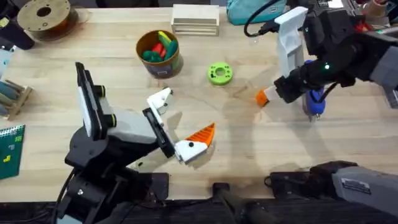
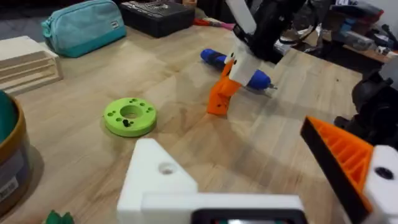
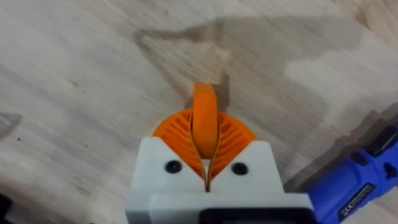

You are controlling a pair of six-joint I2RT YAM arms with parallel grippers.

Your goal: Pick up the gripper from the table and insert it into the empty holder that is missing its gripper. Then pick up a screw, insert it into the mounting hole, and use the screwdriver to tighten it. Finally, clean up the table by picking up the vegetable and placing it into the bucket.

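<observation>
My right gripper (image 1: 268, 95) is shut on the orange gripper (image 3: 204, 111), a ribbed wedge pinched between its two orange pads (image 3: 177, 127). In the left wrist view that orange gripper (image 2: 219, 98) hangs tip-down at the tabletop. My left gripper (image 1: 182, 118) stands open near the table's middle. One side is the bare white holder (image 1: 161, 98) (image 2: 163, 177), and the other side carries its orange finger (image 1: 203, 133) (image 2: 341, 154). The blue screwdriver (image 1: 316, 103) (image 2: 237, 67) lies flat just right of the right gripper. A brown-orange bucket (image 1: 163, 63) stands at the back. A dark green vegetable (image 2: 58, 218) tip shows beside it.
The bucket holds green, red and yellow toy produce (image 1: 159, 47). A bright-green disc with holes (image 1: 219, 73) (image 2: 130, 116) lies between the bucket and the right gripper. A stack of wooden blocks (image 1: 195, 18), a teal pouch (image 1: 254, 11) and a filament spool (image 1: 45, 15) line the far edge.
</observation>
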